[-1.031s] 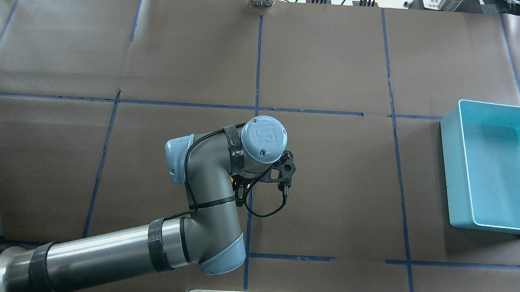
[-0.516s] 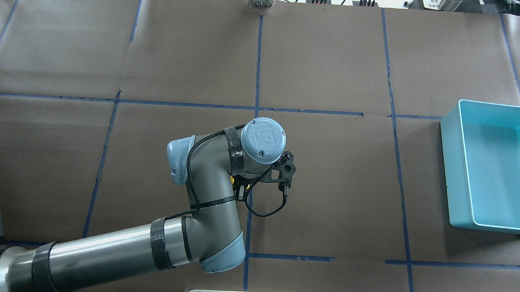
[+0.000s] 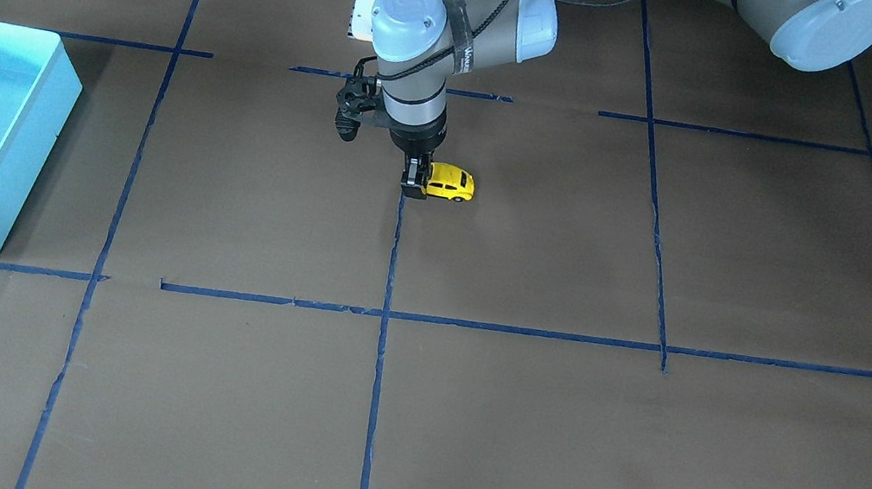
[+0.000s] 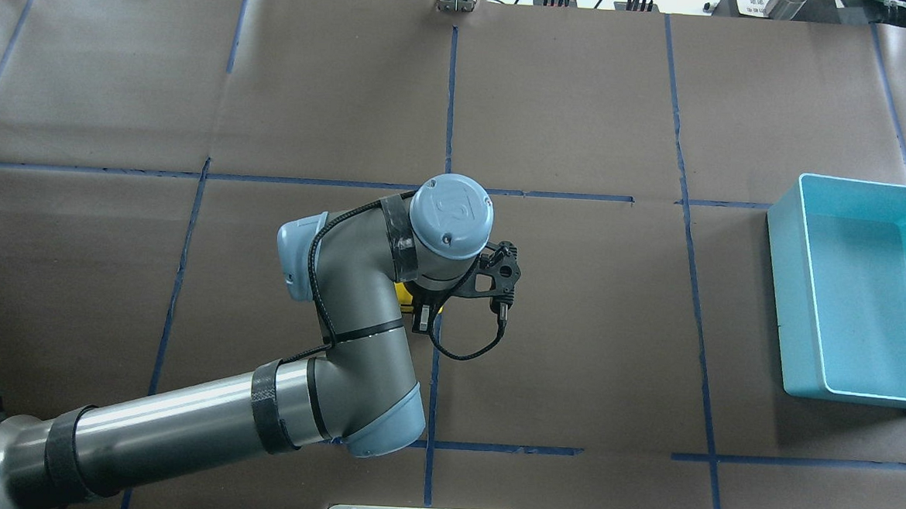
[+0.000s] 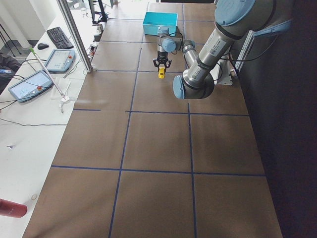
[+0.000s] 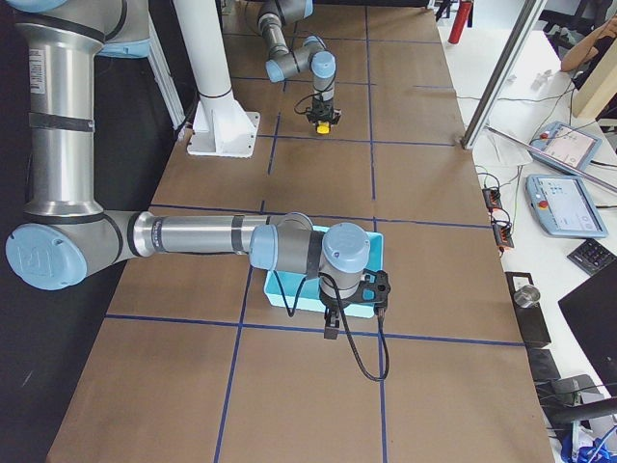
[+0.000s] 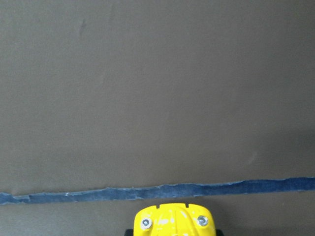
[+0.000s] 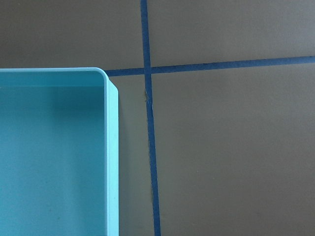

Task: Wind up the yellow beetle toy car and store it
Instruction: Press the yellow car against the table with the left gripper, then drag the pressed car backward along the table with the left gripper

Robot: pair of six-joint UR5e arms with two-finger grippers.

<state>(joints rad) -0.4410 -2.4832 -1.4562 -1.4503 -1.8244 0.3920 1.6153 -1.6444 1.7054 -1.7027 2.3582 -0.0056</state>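
Near the middle of the table (image 3: 511, 431), just beside a blue tape line (image 3: 393, 273): yellow beetle toy car (image 3: 452, 184), wheels down on brown paper. Clenched at one end by left gripper (image 3: 414, 183), pointed straight down. Far off at the robot's right end of the table: light blue bin (image 3: 61, 99), well apart from the car. Over one corner of the bin, right gripper (image 6: 331, 325); cannot tell whether clenched or released. Through left wrist camera, only the car's yellow end, low and centred, with tape line just beyond.
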